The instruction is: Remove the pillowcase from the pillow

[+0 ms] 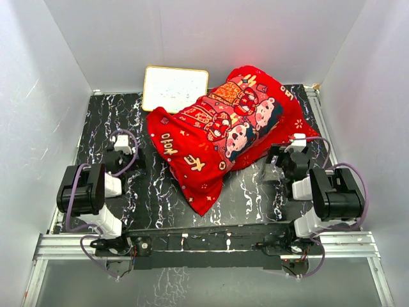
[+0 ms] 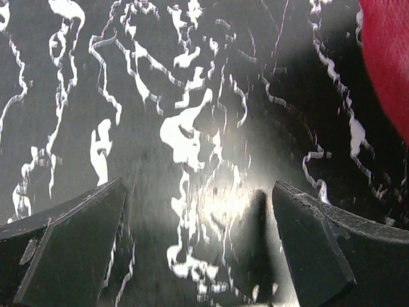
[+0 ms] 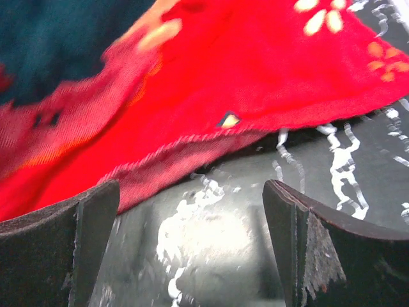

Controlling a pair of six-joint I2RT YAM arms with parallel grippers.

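The bright red pillowcase (image 1: 223, 131), printed with cartoon children and gold characters, lies stuffed across the middle and back of the black marble table (image 1: 153, 192). One limp corner points toward the near edge. The pillow is hidden inside it. My left gripper (image 1: 123, 146) is open and empty just above the table, left of the pillowcase, whose edge (image 2: 390, 57) shows at the top right of the left wrist view. My right gripper (image 1: 281, 157) is open and empty at the pillowcase's right side. Its hem (image 3: 192, 153) lies just in front of the fingers.
A flat wood-framed white board (image 1: 176, 88) lies at the back, partly under the pillowcase. White walls close in the table on three sides. Metal rails (image 1: 204, 246) run along the near edge by the arm bases.
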